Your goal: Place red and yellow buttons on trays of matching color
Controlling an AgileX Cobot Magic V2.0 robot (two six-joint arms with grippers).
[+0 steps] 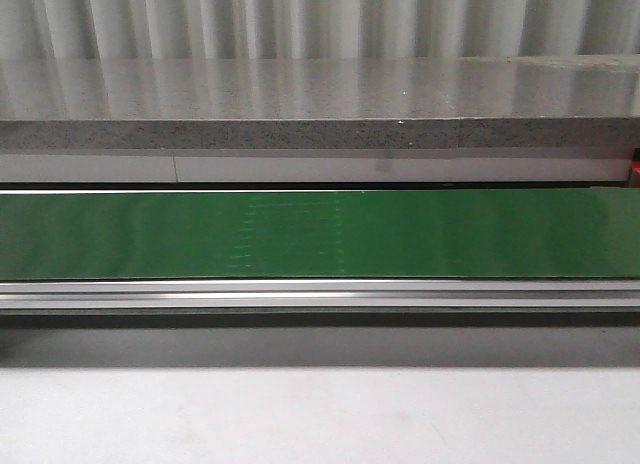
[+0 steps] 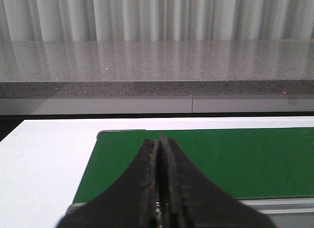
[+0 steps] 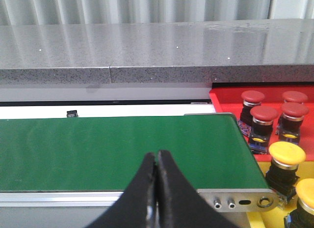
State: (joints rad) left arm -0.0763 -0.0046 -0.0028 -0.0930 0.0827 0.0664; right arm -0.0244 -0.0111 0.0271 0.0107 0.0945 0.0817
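We see both grippers, left and right, closed empty; 4 red buttons and 2 yellow buttons sit beside the right one.

Front view sits low and close, facing straight ahead across the green belt toward the grey counter at 12 o'clock. Left wrist view looks forward over its closed gripper at the belt's left end. Right wrist view peers past its closed gripper at the belt's right end, red tray at 2 o'clock. All three share belt and counter.
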